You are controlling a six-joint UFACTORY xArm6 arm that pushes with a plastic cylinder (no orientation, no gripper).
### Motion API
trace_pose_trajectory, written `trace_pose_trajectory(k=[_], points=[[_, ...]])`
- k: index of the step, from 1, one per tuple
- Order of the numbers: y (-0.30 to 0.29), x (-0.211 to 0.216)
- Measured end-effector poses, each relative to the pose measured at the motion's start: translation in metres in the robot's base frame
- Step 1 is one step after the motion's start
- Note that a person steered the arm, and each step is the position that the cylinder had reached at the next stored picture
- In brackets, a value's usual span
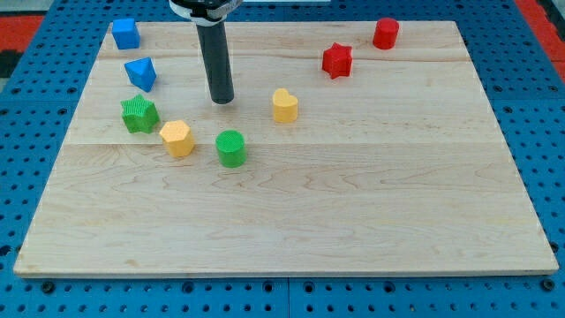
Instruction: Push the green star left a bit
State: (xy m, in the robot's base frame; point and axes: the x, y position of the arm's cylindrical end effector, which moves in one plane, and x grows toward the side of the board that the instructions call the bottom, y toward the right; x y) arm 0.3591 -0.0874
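Observation:
The green star (139, 114) lies on the wooden board (353, 203) at the view's left. My tip (222, 100) is the lower end of the dark rod, down on the board to the right of the star and a little higher in the view, apart from it by about one block's width. A yellow hexagon block (177, 138) sits just below and right of the star. A green cylinder (231, 147) stands below my tip.
A blue triangular block (141, 73) and a blue cube (125, 33) lie above the star. A yellow heart block (284, 105) is right of my tip. A red star (336, 60) and a red cylinder (385, 33) are at the top right.

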Motion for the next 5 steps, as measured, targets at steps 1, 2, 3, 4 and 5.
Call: trace_pose_trajectory(k=[1,2,3,4,5], points=[[0.001,0.0],[0.003,0.0],[0.007,0.0],[0.017,0.0],[0.019,0.0]])
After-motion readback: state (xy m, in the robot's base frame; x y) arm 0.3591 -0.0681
